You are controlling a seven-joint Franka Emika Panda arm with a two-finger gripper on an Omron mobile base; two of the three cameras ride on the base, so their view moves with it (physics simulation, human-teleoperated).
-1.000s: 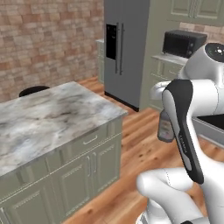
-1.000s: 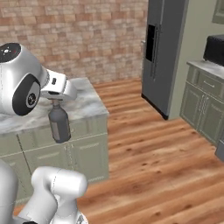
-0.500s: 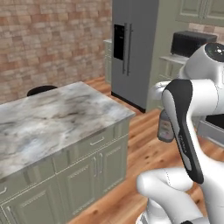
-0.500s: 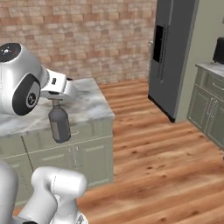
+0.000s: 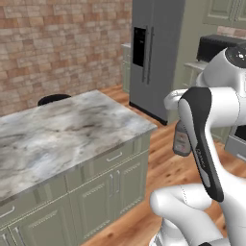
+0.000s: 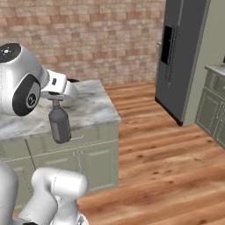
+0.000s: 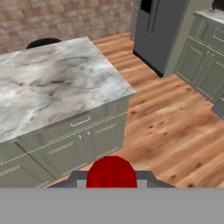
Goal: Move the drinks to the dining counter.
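Hanging by its red-capped neck, bottle [image 6: 59, 125] is clamped in the gripper [image 6: 56, 100] off the floor, short of the dining counter [image 5: 62, 129] at 10 o'clock in the hand view; set-down and can likely remain.

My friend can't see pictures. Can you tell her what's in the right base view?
A white robot arm's gripper holds a grey bottle by its neck, hanging upright beside a marble counter with green cabinets. Behind are a brick wall, wooden floor and grey fridge.
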